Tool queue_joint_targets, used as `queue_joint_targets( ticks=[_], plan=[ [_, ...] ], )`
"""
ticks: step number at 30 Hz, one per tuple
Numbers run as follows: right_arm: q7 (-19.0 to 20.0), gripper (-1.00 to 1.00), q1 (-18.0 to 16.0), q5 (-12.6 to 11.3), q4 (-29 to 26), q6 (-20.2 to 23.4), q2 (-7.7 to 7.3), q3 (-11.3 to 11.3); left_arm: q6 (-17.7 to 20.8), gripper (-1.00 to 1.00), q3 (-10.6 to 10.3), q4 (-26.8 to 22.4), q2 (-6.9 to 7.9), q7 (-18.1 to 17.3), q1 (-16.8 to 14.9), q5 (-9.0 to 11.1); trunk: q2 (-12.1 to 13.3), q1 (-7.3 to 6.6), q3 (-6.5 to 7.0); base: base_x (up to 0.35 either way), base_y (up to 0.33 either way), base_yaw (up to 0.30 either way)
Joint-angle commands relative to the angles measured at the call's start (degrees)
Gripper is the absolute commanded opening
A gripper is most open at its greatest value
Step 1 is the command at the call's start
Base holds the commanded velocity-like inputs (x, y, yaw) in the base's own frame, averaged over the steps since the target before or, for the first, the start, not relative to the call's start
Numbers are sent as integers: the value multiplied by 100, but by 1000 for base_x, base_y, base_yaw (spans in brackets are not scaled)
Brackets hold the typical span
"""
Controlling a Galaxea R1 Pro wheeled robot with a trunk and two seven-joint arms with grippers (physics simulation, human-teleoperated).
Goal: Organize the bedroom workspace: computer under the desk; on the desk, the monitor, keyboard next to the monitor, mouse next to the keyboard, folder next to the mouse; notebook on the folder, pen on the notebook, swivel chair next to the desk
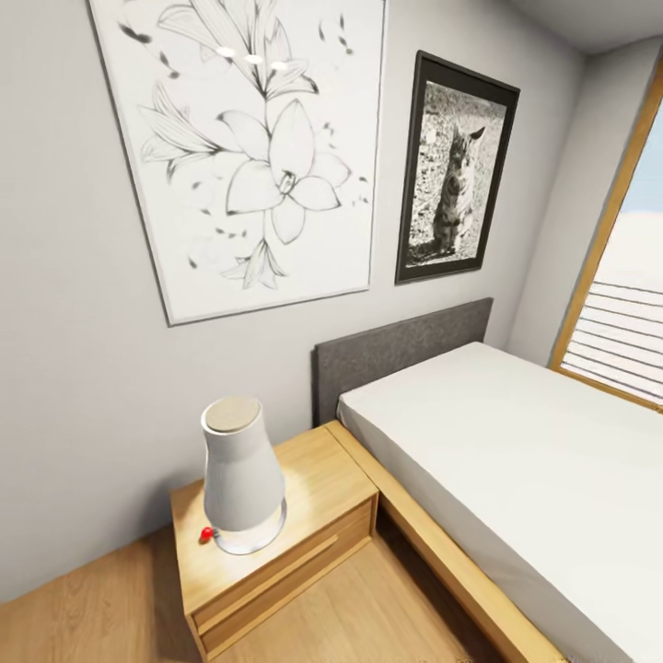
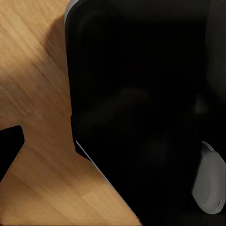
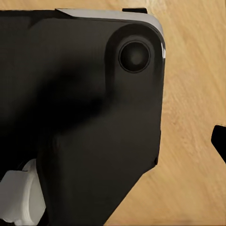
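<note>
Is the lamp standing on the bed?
No, the lamp stands upright on the wooden nightstand, beside the bed, with a small red thing next to its base.

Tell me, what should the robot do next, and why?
Probably turn away to look for the desk. The head view faces a bed, a wooden nightstand with a lamp, and two wall pictures, not the workspace.

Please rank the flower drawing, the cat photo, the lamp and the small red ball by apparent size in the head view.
1. Flower drawing, largest.
2. Cat photo.
3. Lamp, nearer the camera, so its true rank against the photo is unsure.
4. Red ball, smallest.
</note>
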Motion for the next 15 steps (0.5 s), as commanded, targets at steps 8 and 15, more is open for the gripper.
queue_joint_targets(
  ticks=[8, 15],
  plan=[
    [4, 100, -5, -29, -674, -97, 26, -38, -1, 100, 7, -424, 5, 5, -1, 3, 318, -176, 138, 0, 0, -283],
    [31, 100, -11, -34, -1374, -814, 30, -48, -9, 100, 16, -968, 206, 45, -1, 45, 599, -330, 263, 0, 0, -296]
  ],
)
